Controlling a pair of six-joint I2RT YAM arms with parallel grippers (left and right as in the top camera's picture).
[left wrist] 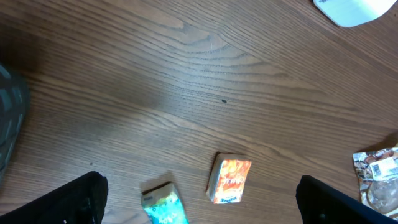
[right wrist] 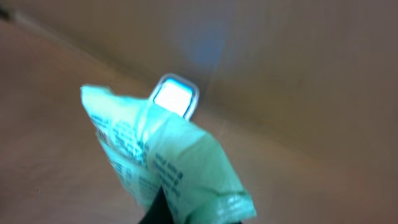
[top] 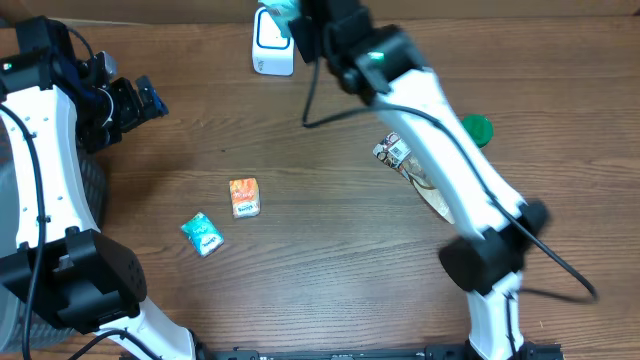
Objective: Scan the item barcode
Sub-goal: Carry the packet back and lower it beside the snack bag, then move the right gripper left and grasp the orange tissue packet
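One pale green packet (right wrist: 163,155) is pinched tight in the right pincer (top: 300,28), just in front of the white scanner (right wrist: 175,97). It looks floppy, so its barcode could bend away and get missed. The left pincer (top: 150,98) gapes empty, well away from the scanner.
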